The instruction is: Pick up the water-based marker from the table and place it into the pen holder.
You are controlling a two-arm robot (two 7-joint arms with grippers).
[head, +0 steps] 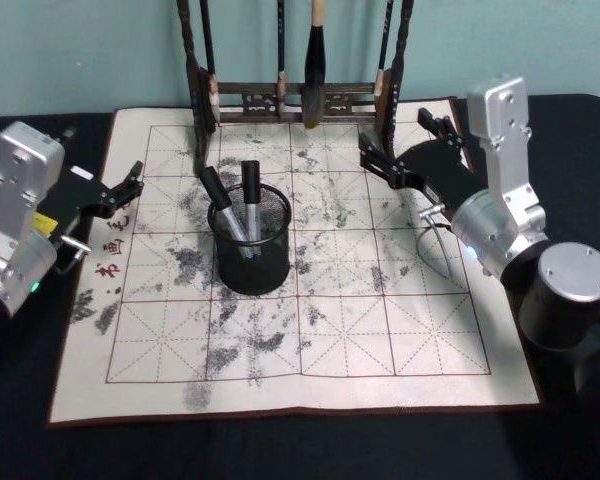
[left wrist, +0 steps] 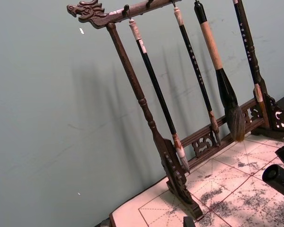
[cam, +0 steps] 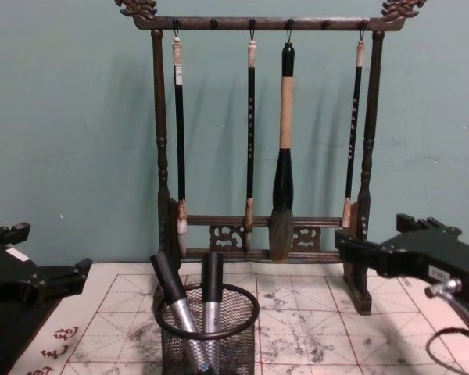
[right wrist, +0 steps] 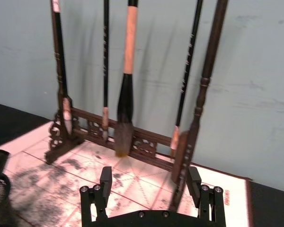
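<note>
Marker: two black-capped markers [head: 238, 210] standing tilted inside pen holder [head: 250, 262], none lying on table [head: 310, 350].
Progress: apparently complete; nothing left to pick.
Left gripper [head: 130, 185]: at mat's left edge, jaws apart, empty.
Right gripper [head: 377, 157]: near brush rack [cam: 258, 234], jaws apart, empty.

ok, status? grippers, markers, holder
Left gripper open, empty, mat's left edge. Right gripper open, empty, by the rack. Two markers standing in holder. Nothing obstructing.
</note>
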